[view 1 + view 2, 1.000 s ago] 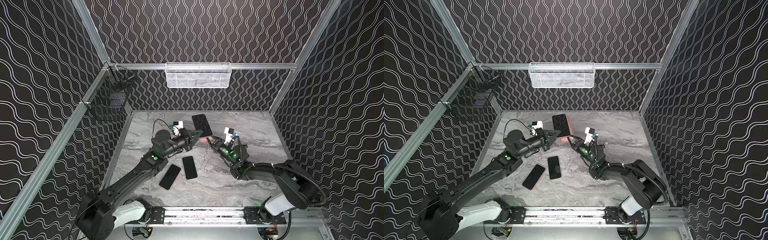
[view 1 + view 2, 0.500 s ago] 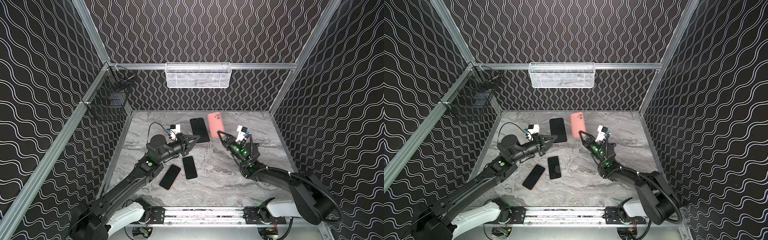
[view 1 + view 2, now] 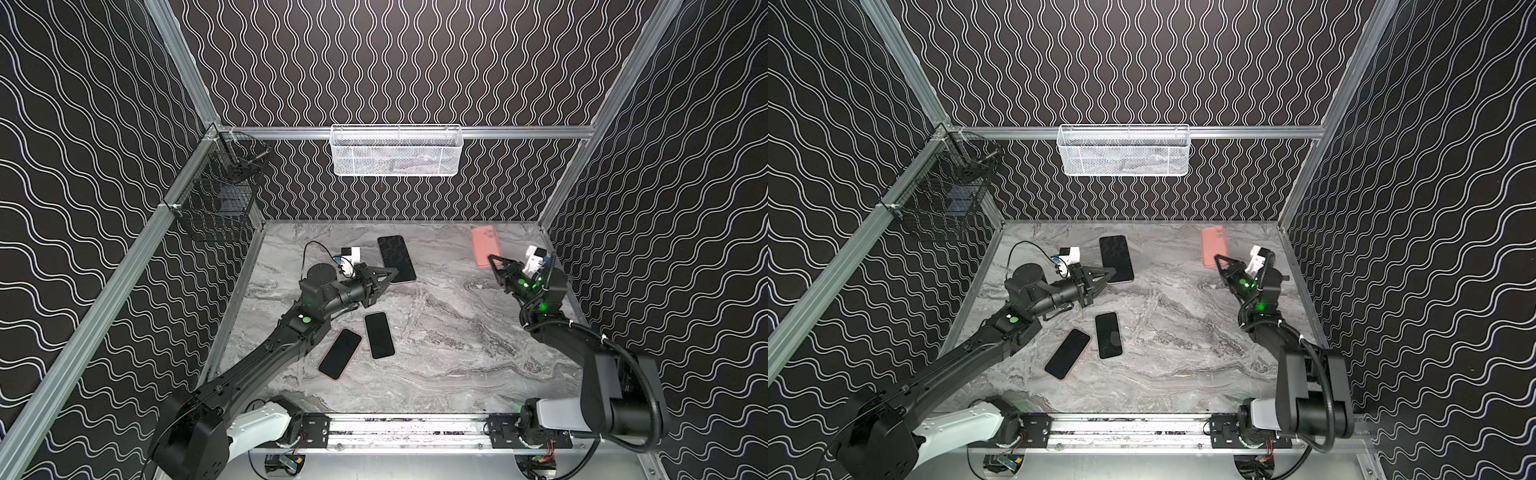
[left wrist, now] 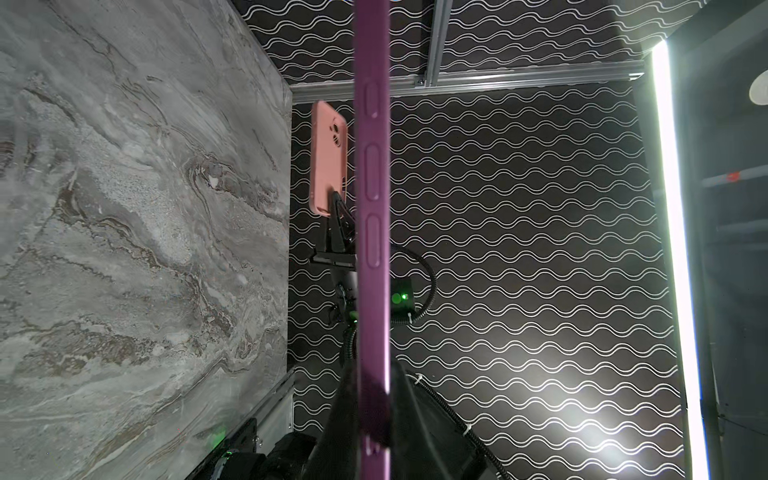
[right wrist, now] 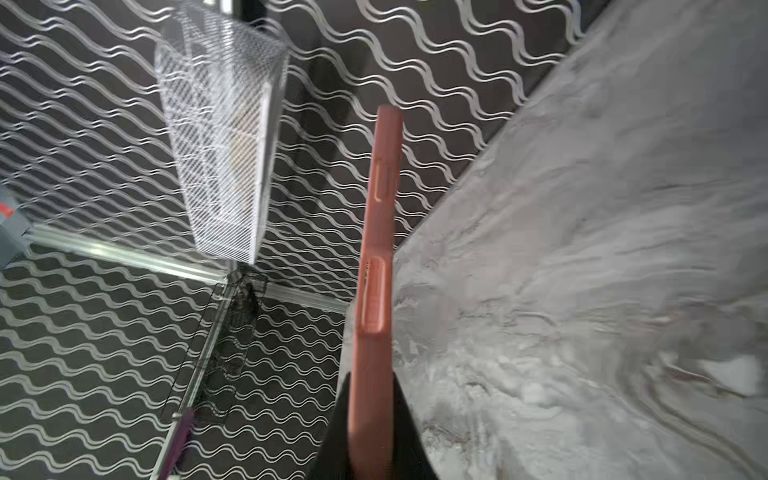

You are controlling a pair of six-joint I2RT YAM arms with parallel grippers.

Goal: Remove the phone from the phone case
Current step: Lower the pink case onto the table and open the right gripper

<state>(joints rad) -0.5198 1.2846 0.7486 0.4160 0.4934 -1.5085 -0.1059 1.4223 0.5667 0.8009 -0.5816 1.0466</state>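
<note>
Pink phone case (image 3: 484, 245) sits pinched in the right gripper (image 3: 493, 258), well apart from the phone (image 3: 395, 255) the left gripper (image 3: 394, 272) clamps (both narrow); lower each flat onto the bench (image 3: 457, 332).

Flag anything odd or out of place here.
Nothing spilled or damaged. Only oddity: a black phone and a second black phone lie loose at mismatched angles beside the left arm, while the left tool grips the purple-edged phone and the right tool the pink case.
</note>
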